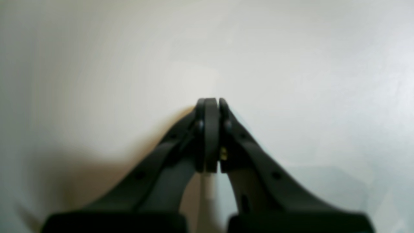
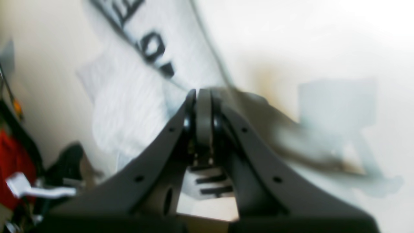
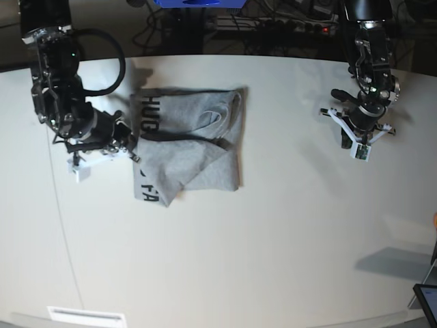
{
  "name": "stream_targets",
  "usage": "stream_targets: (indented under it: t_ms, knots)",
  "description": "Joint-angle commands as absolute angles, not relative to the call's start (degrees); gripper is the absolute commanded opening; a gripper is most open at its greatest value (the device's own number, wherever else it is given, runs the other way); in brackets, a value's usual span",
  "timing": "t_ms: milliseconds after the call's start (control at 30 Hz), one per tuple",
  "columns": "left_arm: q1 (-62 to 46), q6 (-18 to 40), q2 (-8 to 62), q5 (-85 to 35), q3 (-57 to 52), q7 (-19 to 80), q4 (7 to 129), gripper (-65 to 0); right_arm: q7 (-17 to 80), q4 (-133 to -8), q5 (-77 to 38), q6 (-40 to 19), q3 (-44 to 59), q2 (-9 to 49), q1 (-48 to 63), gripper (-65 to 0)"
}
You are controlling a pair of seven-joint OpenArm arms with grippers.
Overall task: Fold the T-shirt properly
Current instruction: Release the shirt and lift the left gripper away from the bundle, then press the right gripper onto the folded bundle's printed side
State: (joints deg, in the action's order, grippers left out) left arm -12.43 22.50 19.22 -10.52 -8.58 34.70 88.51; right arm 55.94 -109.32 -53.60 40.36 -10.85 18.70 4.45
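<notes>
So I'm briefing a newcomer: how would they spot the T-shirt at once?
Start from the white table. Toward its far side, beside the right gripper, lies the T-shirt, a partly folded heap. It is the only cloth there: heather grey with black block lettering along its edge.

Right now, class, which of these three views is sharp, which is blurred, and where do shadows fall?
Base view: sharp, T-shirt crisp. Right wrist view: motion-smeared, lettering streaked. Left wrist view: softly out of focus, brownish shadow left of the left end effector on the table.
</notes>
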Motion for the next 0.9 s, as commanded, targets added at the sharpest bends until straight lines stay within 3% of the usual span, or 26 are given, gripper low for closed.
stream_targets:
  t_ms: [0,333,867]
  knots:
    - [-12.79,22.99,19.47,-9.63,-8.31,37.67,88.48,-65.0,55.25,-110.11,-53.85,40.00,-11.74,18.95,3.12,-64.6]
    - [-12.79,22.99,19.47,-9.63,-8.57,37.67,88.40,-65.0,55.25,-110.20,-53.85,40.00,-17.10,18.68,-0.04,-64.7]
    - [-12.79,22.99,19.47,-9.63,-8.84,37.67,88.40,-65.0,55.60,-107.47,-53.85,40.00,-24.66,13.14,-6.90,-64.7]
